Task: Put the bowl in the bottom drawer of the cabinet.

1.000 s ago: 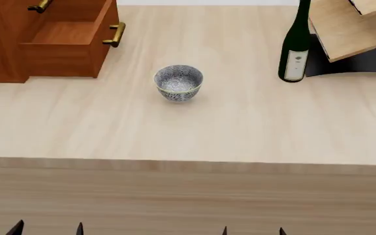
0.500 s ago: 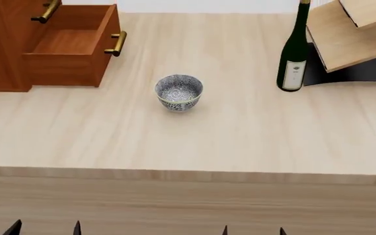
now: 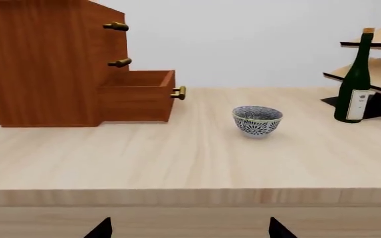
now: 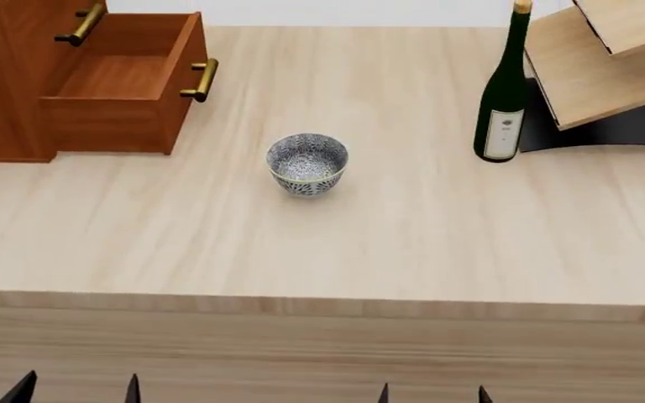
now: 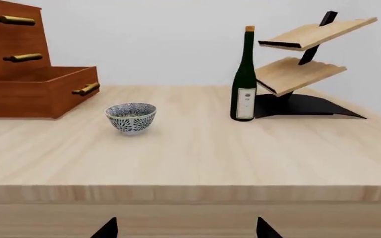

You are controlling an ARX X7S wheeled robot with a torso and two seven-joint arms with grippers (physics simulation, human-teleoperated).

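The blue-patterned bowl (image 4: 306, 164) (image 3: 257, 120) (image 5: 131, 117) stands upright on the light wooden table (image 4: 412, 243), in front of and to the right of the cabinet (image 4: 3, 92) (image 3: 45, 64). The cabinet's bottom drawer (image 4: 121, 84) (image 3: 137, 96) (image 5: 38, 91) is pulled out and looks empty. My left gripper (image 4: 76, 390) (image 3: 189, 230) and right gripper (image 4: 432, 392) (image 5: 185, 229) are both open, held below the table's near edge, well short of the bowl. Only their dark fingertips show.
A dark green wine bottle (image 4: 504, 92) (image 5: 245, 79) stands at the back right beside a light wooden rack (image 4: 608, 59) (image 5: 303, 54) on a black base. The table's front edge (image 4: 322, 304) lies between my grippers and the bowl.
The head view has shifted so the table and its objects sit lower in the picture. The bowl, drawer and bottle have not moved on the table. Both grippers stay open.
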